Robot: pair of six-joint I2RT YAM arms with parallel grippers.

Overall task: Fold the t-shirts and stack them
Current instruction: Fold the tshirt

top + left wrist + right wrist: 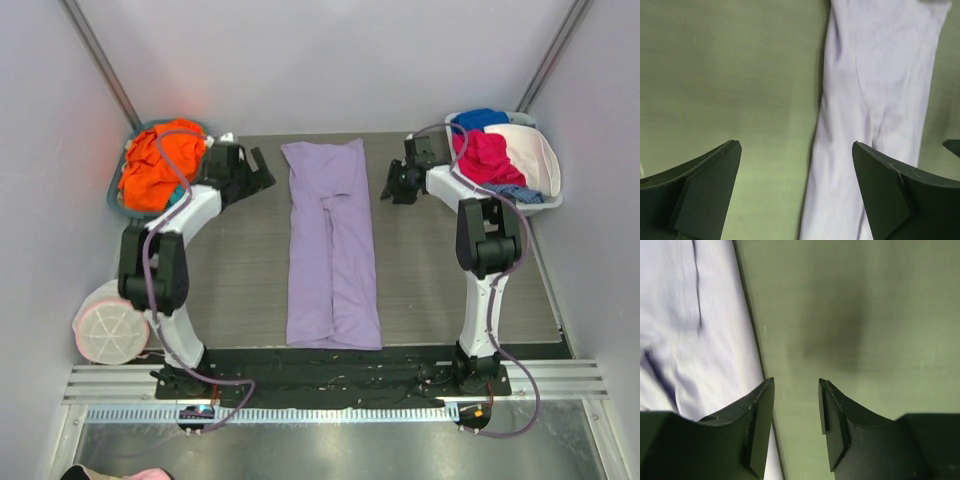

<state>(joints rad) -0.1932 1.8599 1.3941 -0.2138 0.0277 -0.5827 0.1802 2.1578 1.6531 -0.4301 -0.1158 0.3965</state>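
Well, the lavender trousers lie flat on the table (230,285). The left gripper (795,146) beside them gapes wide and empty. The right gripper (796,381) seems only narrowly parted, also holding nothing.

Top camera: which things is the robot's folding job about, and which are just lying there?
Job: lavender trousers, lying long on the table; orange t-shirt, in the left basket.
Lying about: round white pouch with pink rim, near left. Mixed clothes in the right basket: cannot tell.

Robot lab cell: blank white walls (300,60), aluminium mounting rail (580,380).
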